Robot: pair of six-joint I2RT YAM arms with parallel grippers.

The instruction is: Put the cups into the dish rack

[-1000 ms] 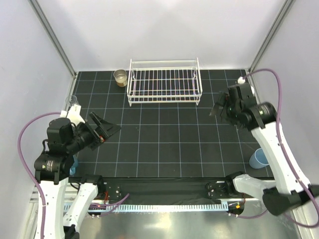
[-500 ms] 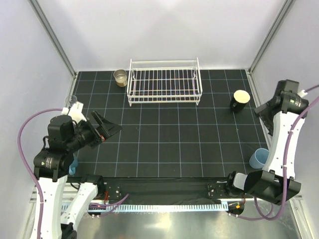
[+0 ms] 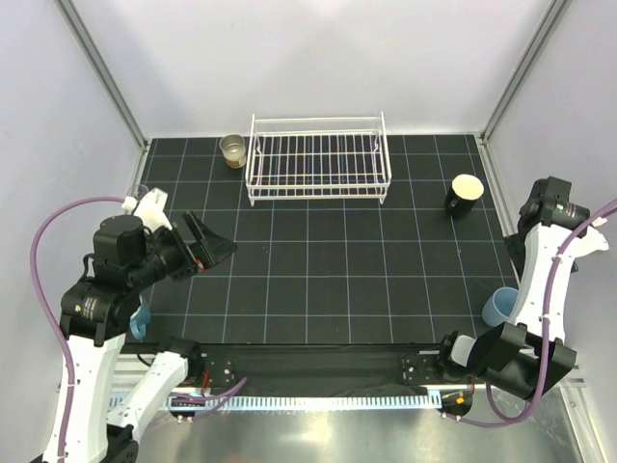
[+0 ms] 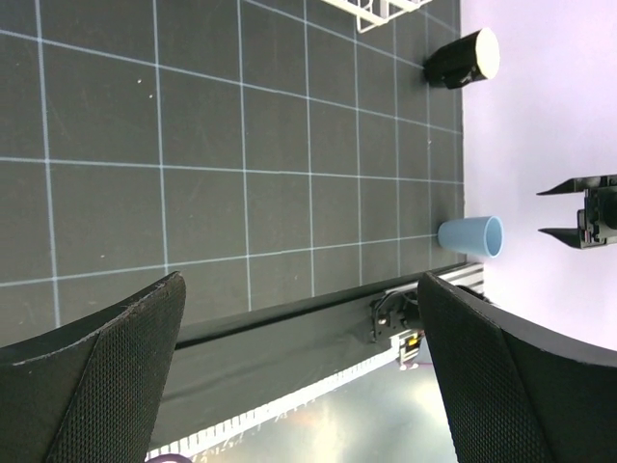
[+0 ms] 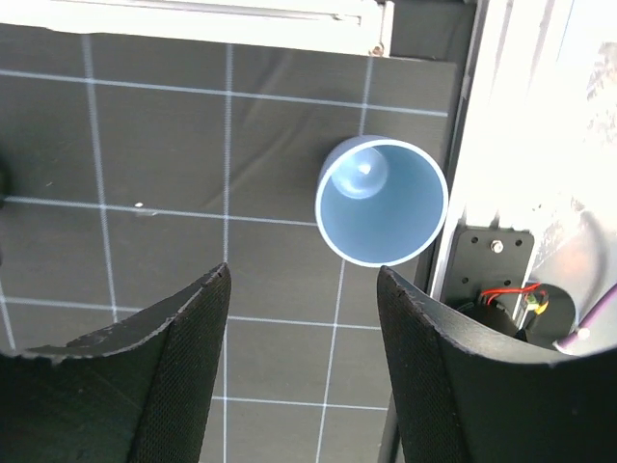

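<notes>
The white wire dish rack (image 3: 316, 159) stands at the back with nothing in it. A tan cup (image 3: 232, 149) sits just left of it. To its right lies a black cup (image 3: 464, 193) with a cream inside. The light blue tumbler (image 3: 501, 307) stands upright at the near right edge. My right gripper (image 5: 304, 275) hangs above and just beside the tumbler (image 5: 382, 200), open, nothing between its fingers. My left gripper (image 3: 217, 249) is open over the left side, holding nothing. A teal mug (image 3: 141, 321) peeks out behind the left arm. A tiny clear glass (image 3: 141, 194) stands at the left edge.
Grey walls and metal posts enclose the black gridded mat. The metal frame rail (image 5: 487, 145) runs right beside the tumbler. The arm bases and a cable strip (image 3: 318, 397) line the near edge. In the left wrist view I see the tumbler (image 4: 470, 236) and the black cup (image 4: 461, 60).
My right arm swung from beside the black cup out to the right edge, over the blue tumbler, and its jaws narrowed. The left arm shifted only slightly.
</notes>
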